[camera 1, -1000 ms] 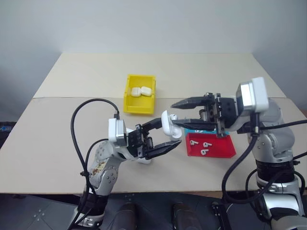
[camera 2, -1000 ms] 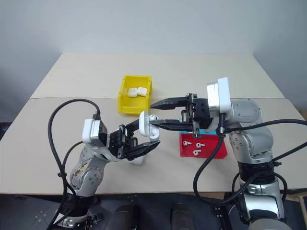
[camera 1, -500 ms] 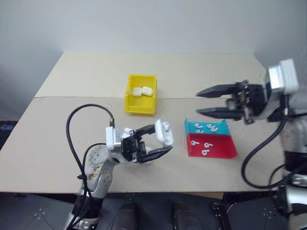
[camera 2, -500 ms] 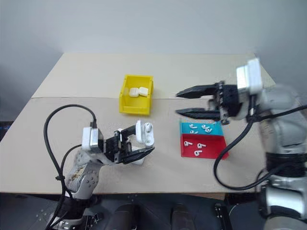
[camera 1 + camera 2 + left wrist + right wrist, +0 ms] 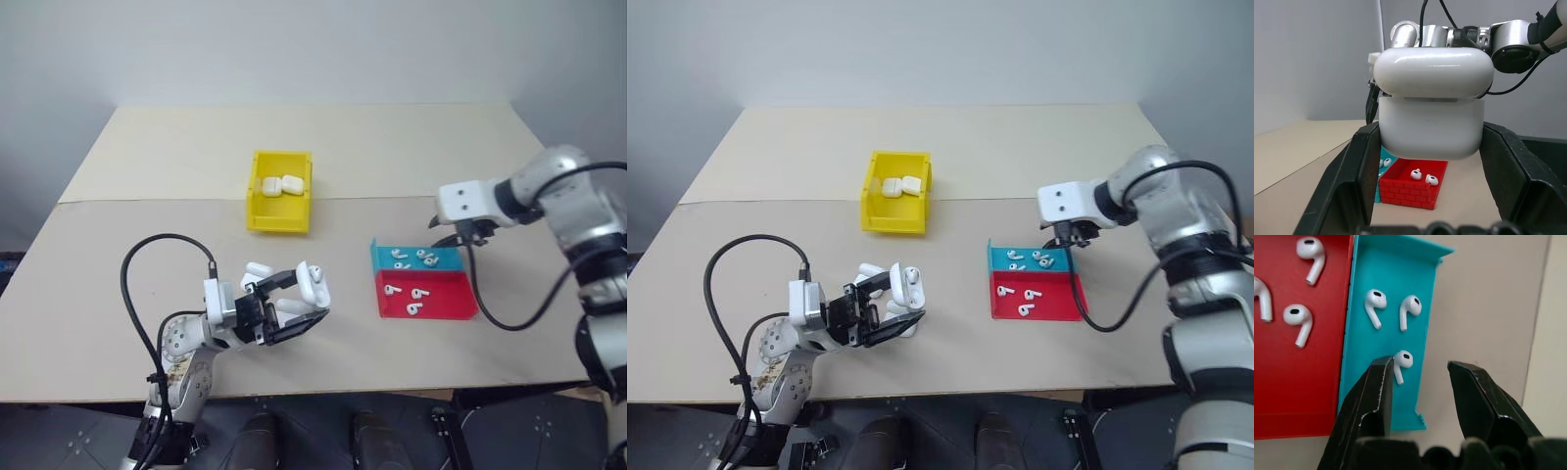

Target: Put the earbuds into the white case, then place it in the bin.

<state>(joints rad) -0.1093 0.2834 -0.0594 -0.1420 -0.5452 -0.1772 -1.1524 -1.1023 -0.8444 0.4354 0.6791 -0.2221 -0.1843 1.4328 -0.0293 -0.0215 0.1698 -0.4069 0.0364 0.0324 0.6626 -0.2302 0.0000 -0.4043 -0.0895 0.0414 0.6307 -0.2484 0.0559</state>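
The white case (image 5: 312, 284) is held clamped between the fingers of the left gripper (image 5: 297, 304), low over the near-left part of the surface (image 5: 147, 166), with its lid hinged open and one earbud seated in it, as far as can be made out from the head views. Loose earbuds (image 5: 1373, 304) lie in the blue tray (image 5: 423, 258), with more in the red tray (image 5: 431, 297) that touches it on the near side. The right gripper (image 5: 1418, 377) is poised above the blue tray, pointing steeply down, its jaws partly open and holding nothing; in the right wrist view one earbud (image 5: 1400, 363) is seen just inside one finger, close to the tray's outer edge, its stem running roughly along the tray's length. The right arm is judged the nearer for the next pick, and the earbud lies almost directly below the jaws. The bin (image 5: 279, 191) stands well apart, towards the far side of the surface, with two closed cases already inside. Compared with a second ago, the right gripper has swung away from the case, where it was level, out over the trays, and the left gripper has sunk with the case towards the surface.
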